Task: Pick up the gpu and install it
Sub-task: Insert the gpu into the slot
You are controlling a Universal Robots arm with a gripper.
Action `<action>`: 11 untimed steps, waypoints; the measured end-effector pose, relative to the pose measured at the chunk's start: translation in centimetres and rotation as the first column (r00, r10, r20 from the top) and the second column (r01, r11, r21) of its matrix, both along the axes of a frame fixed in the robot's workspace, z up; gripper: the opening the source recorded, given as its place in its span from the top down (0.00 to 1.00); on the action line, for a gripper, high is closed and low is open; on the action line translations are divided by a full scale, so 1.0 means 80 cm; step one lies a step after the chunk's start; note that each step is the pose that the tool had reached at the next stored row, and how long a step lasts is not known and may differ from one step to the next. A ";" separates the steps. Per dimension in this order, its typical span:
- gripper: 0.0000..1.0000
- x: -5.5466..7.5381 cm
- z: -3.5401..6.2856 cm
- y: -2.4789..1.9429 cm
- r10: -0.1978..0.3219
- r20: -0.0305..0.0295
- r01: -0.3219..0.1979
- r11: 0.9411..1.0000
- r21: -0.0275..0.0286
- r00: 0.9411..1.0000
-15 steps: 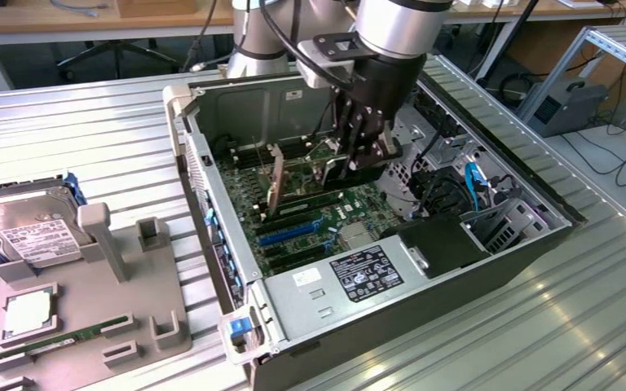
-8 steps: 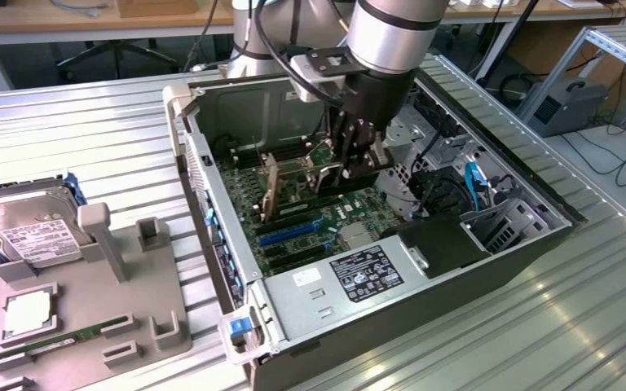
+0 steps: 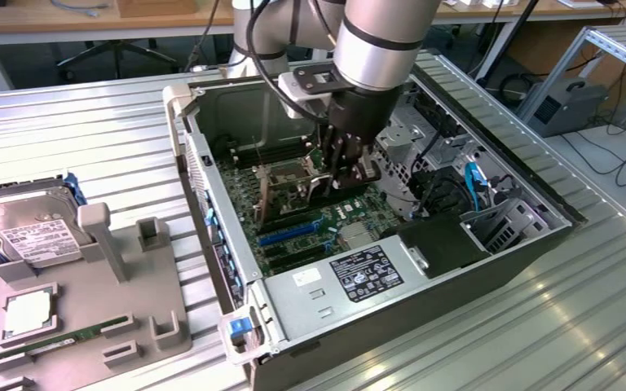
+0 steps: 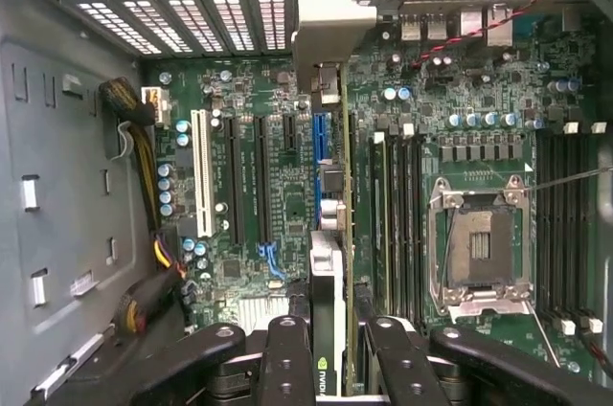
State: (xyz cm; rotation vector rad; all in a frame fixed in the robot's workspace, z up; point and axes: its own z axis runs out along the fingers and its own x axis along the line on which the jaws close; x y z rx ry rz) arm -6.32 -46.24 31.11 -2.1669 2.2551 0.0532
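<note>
**Keep the card square over its slot**

The gripper (image 4: 330,334) is clamped on the gpu (image 4: 329,267), which it holds edge-on over the motherboard (image 4: 244,186). To seat it well, I judge the card edge should run in line with the blue slot (image 4: 321,138) and the silver bracket (image 4: 326,13) should meet the rear openings squarely, without tilt. In the exterior view the gripper is inside the case (image 3: 455,326), at 12 o'clock from the black label (image 3: 365,273)

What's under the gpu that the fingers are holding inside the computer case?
The green motherboard, with a blue slot showing beside the card's edge. The gpu itself hides whether its connector sits in a slot.
</note>
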 end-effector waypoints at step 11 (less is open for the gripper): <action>0.73 -0.012 -0.035 0.0000 0.000 0.000 0.000 1.000 0.016 1.000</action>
